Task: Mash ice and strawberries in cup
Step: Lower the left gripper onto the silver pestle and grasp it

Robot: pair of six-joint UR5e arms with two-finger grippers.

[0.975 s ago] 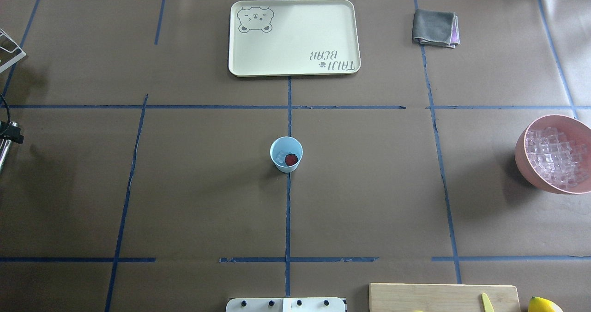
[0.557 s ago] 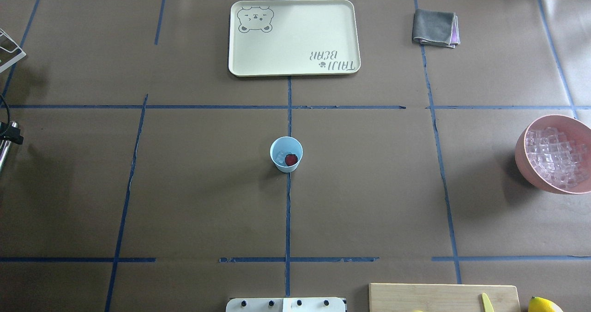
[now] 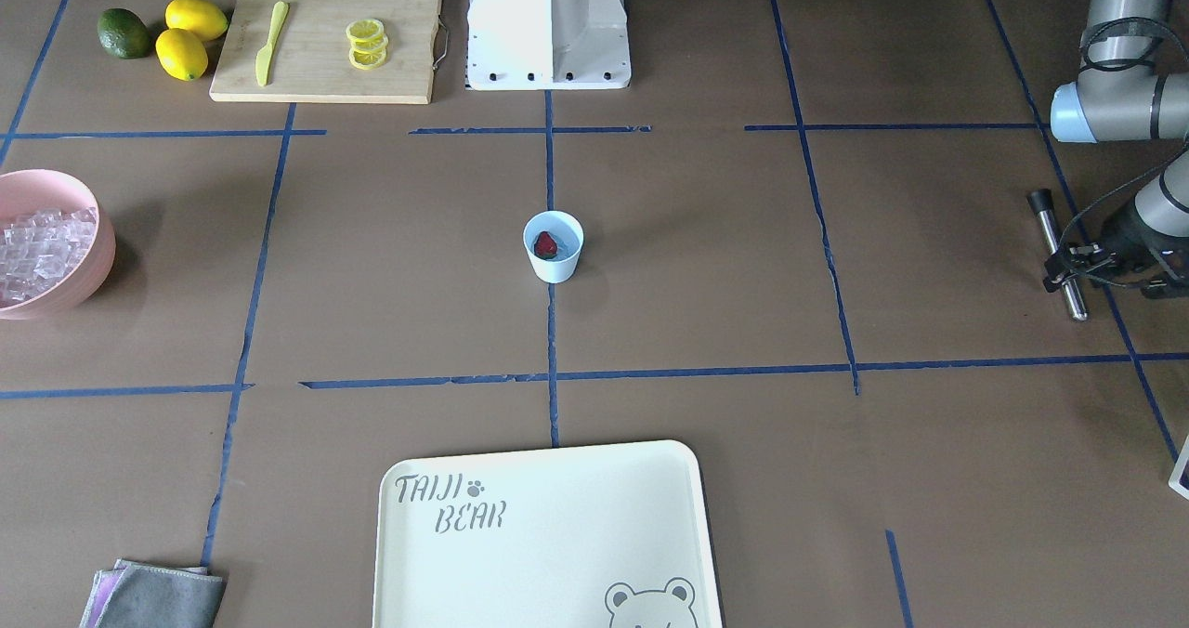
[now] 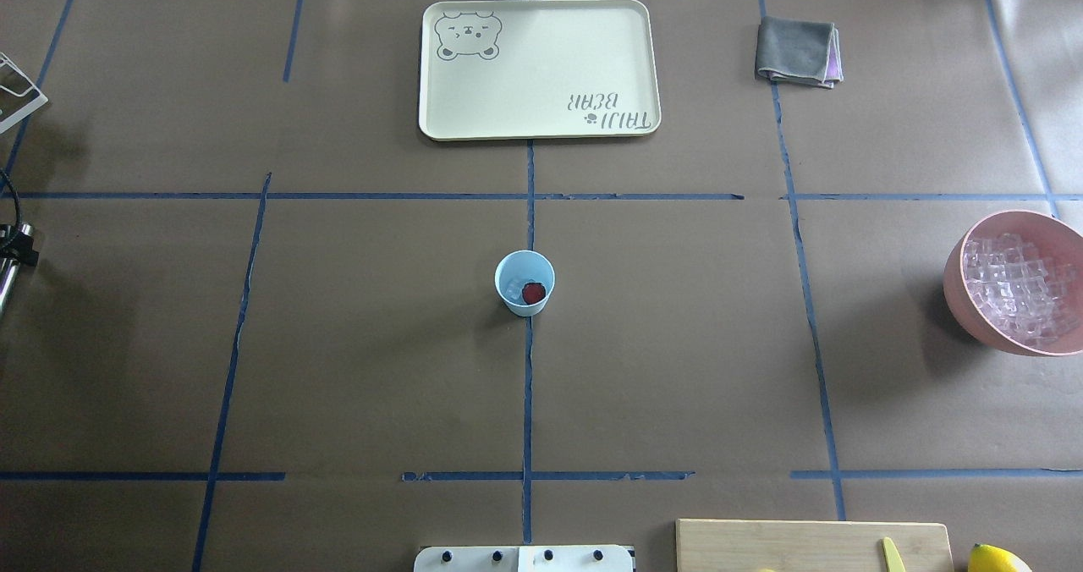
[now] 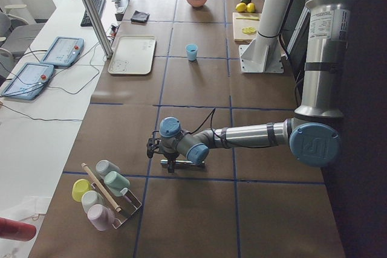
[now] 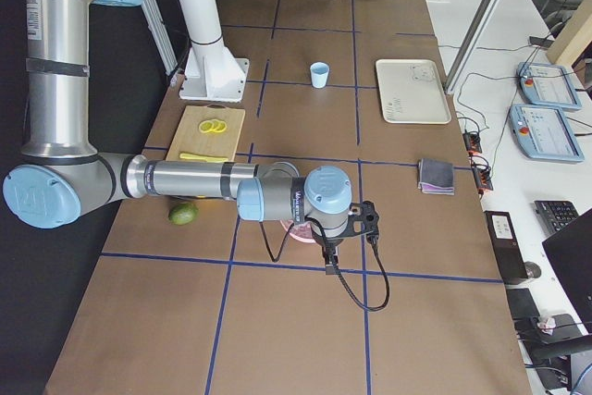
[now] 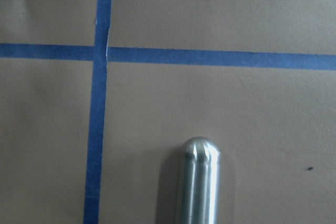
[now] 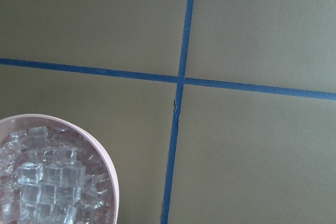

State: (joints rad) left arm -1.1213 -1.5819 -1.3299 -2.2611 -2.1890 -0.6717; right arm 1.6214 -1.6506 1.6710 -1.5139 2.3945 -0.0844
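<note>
The light-blue cup point(image 4: 525, 283) stands upright at the table's centre, also in the front view point(image 3: 553, 249). Inside it lie a red strawberry point(image 4: 534, 293) and a clear ice cube point(image 4: 513, 287). My left gripper point(image 3: 1068, 268) is far out at the table's left end, still open and starting to close around a metal rod point(image 3: 1059, 252) that lies on the table; the rod's rounded tip shows in the left wrist view point(image 7: 199, 182). My right gripper point(image 6: 329, 261) shows only in the right side view, above the pink bowl; I cannot tell whether it is open or shut.
A pink bowl point(image 4: 956, 288) full of ice cubes point(image 8: 42, 182) sits at the right edge. A cream tray point(image 4: 538, 68) and a grey cloth point(image 4: 797, 50) lie at the far side. A cutting board point(image 3: 325, 47) with lemon slices, a yellow knife, lemons and a green fruit is near the base. A cup rack point(image 5: 106, 194) stands at the left end.
My left gripper has started to close around the rod. The cup and its contents have not moved.
</note>
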